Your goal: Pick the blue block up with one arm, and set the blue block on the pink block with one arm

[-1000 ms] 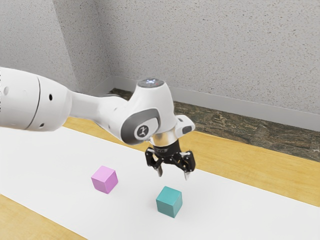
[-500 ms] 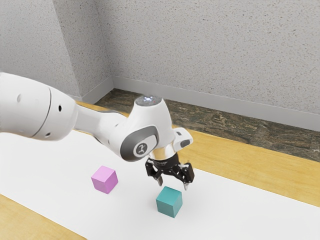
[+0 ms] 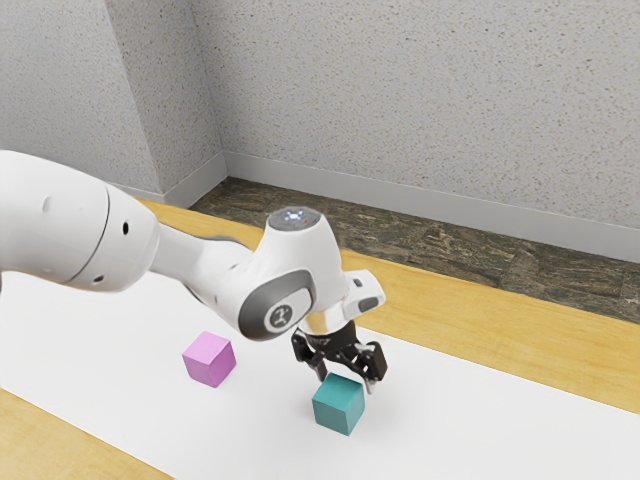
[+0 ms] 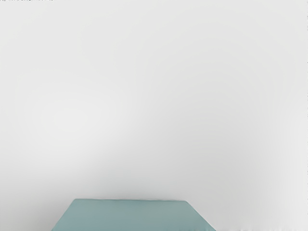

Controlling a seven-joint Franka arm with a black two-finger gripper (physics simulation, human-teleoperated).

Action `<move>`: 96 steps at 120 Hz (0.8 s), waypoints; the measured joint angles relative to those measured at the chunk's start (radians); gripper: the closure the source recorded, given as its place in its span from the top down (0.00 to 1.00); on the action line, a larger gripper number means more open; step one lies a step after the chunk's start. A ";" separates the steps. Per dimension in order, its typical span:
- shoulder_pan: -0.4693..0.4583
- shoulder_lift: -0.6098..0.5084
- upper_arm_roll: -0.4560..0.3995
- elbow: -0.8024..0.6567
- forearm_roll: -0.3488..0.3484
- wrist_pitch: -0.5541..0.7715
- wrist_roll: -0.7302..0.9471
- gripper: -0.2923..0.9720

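Lower the wide-open gripper [image 3: 345,374] straight down over the blue block [image 3: 338,403] resting on the white mat [image 3: 490,415] just beneath, apart from the pink block [image 3: 209,359], squaring fingers to opposite faces before closing.

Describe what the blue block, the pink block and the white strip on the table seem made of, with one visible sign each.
Blue block: probably matte plastic or painted wood; flat teal faces, no gloss. Pink block: likely the same; even colour, crisp edges. White strip: matte laminate or paper, unclear; uniform, grainless.
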 joint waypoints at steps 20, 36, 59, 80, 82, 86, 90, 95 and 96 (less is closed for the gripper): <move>-0.010 -0.009 0.000 -0.022 -0.001 0.008 0.021 0.74; -0.012 -0.016 0.000 -0.039 -0.002 0.014 0.035 0.73; -0.012 -0.014 0.000 -0.042 -0.003 0.018 0.050 0.72; -0.012 -0.013 0.000 -0.051 -0.002 0.011 0.068 0.72; -0.012 -0.014 0.001 -0.051 -0.002 0.009 0.070 0.72; -0.012 -0.014 0.001 -0.051 -0.002 0.005 0.074 0.72; -0.012 -0.015 0.001 -0.052 -0.002 -0.001 0.078 0.72; -0.012 -0.016 0.002 -0.052 -0.001 -0.008 0.082 0.71; -0.012 -0.016 0.002 -0.052 -0.001 -0.010 0.083 0.71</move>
